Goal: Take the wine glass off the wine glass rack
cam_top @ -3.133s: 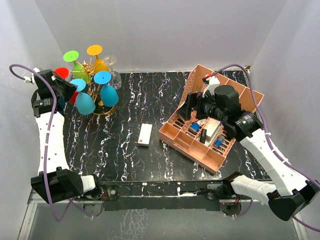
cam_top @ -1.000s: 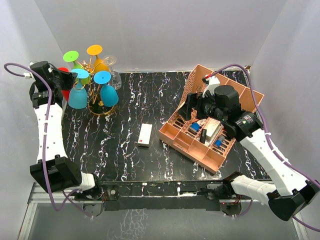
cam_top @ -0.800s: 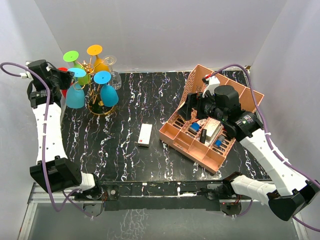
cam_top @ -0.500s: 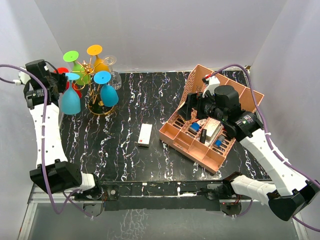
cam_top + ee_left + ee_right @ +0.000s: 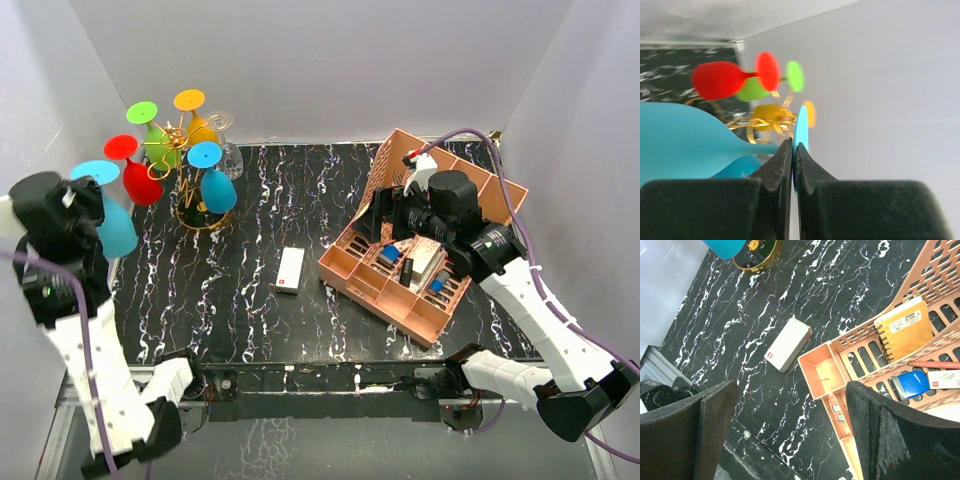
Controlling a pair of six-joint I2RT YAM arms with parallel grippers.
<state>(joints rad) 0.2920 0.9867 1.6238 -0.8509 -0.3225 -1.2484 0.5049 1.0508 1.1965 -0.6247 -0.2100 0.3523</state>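
Observation, left side: my left fingers (image 5: 781,169) are pressed together on the flat foot of the light blue wine glass (image 5: 108,222), pinching it with one on each face. In the left wrist view the foot stands edge-on between my fingertips and the bowl runs off to the left. From above, the glass is tilted, with the foot above the bowl in the frame. It hangs in the air beside the left wall.

Position of the glass: clear of the wine glass rack (image 5: 192,217), to the left of it and nearer the arm bases, touching neither its loops nor the other glasses.

Rack: gold wire, round base standing on the black marbled table (image 5: 250,320) at the far left corner. Hanging on it are a red glass (image 5: 138,180), a green glass (image 5: 152,128), an orange glass (image 5: 196,118), a clear glass (image 5: 226,140) and a second blue glass (image 5: 212,185).

Right side: my right fingers (image 5: 690,435) are spread wide and grip nothing. They hover over the left side of the pink slotted organizer (image 5: 440,318). The right wrist view shows a yellow spiral notebook (image 5: 902,325) standing in one slot.

Table: a small white box (image 5: 290,270) lies flat between rack and organizer, apart from both.
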